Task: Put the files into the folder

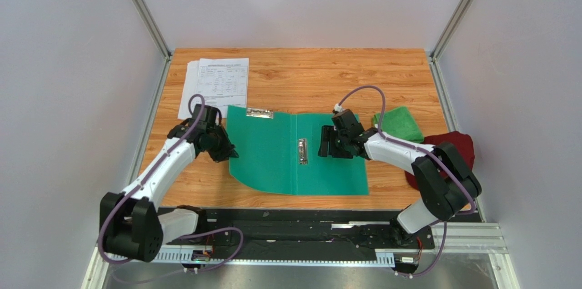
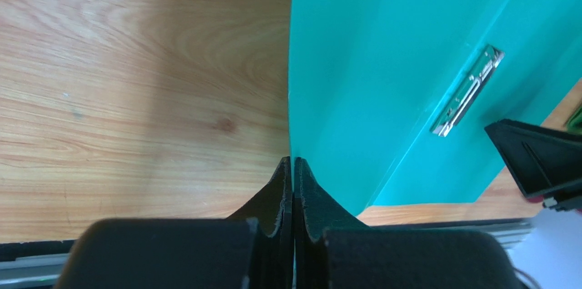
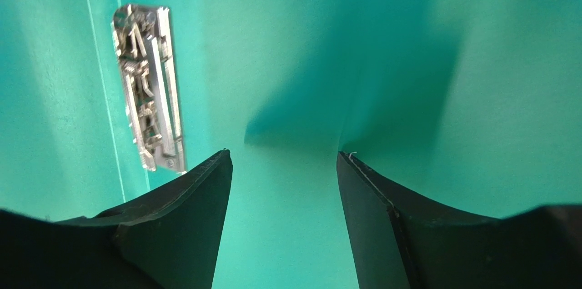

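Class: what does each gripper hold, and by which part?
Left gripper pinches the folder by its left cover's outer edge; right gripper, open, holds nothing.

Test cell from above: light wood-grain table (image 1: 300,71) boxed in by plain pale-grey walls: back wall (image 1: 300,3), L wall (image 1: 61,98), R wall (image 1: 519,64). Aluminium frame posts (image 1: 142,8) rise at both rear corners. Light is soft and even, from overhead. On the L wrist cam, bare board spreads ahead and to the L of the left arm's fingers (image 2: 276,197), w/ a small knot (image 2: 222,124) just beyond the tips and a faint shadow (image 2: 225,3) farther ahead. Behind the fingers, at the table's near edge, are a black base plate (image 1: 287,231) and an aluminium rail (image 1: 471,238). A grey metal surface (image 1: 307,277) lies beyond that.
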Controlling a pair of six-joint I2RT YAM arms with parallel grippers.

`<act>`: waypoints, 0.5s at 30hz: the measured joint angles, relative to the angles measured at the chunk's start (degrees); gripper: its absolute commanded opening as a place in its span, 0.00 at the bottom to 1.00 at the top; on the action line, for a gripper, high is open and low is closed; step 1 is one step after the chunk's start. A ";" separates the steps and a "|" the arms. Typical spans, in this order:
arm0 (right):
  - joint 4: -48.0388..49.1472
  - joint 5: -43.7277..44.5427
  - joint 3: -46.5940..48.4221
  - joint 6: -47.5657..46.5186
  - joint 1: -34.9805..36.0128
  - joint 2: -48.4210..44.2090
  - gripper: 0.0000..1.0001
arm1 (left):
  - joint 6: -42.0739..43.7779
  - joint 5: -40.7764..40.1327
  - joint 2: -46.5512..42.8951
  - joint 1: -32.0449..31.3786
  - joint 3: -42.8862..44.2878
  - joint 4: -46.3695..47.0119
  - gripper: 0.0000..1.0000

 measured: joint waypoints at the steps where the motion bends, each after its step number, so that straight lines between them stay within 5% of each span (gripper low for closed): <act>1: 1.27 -0.70 0.11 0.20 -0.85 0.44 0.64 | 0.22 1.44 1.42 2.54 -0.04 0.17 0.14; 3: 3.30 -1.49 0.13 0.48 -1.86 1.18 0.64 | 1.51 3.41 3.78 7.45 -0.26 0.22 0.48; 5: 5.49 -2.95 0.15 0.66 -2.40 2.03 0.64 | 3.39 4.92 4.87 11.58 -0.63 -0.70 0.59; 6: 6.38 -3.52 0.17 0.63 -2.45 2.32 0.64 | 4.13 5.05 4.66 12.79 -0.63 -1.53 0.80; 10: 8.59 -5.70 0.46 0.50 -2.47 3.34 0.64 | 6.45 6.51 -1.27 13.92 -0.31 -3.65 0.83; 15: 5.20 -5.68 2.89 -2.16 -1.97 4.04 0.66 | 8.50 9.42 -10.03 13.90 8.92 -8.46 0.73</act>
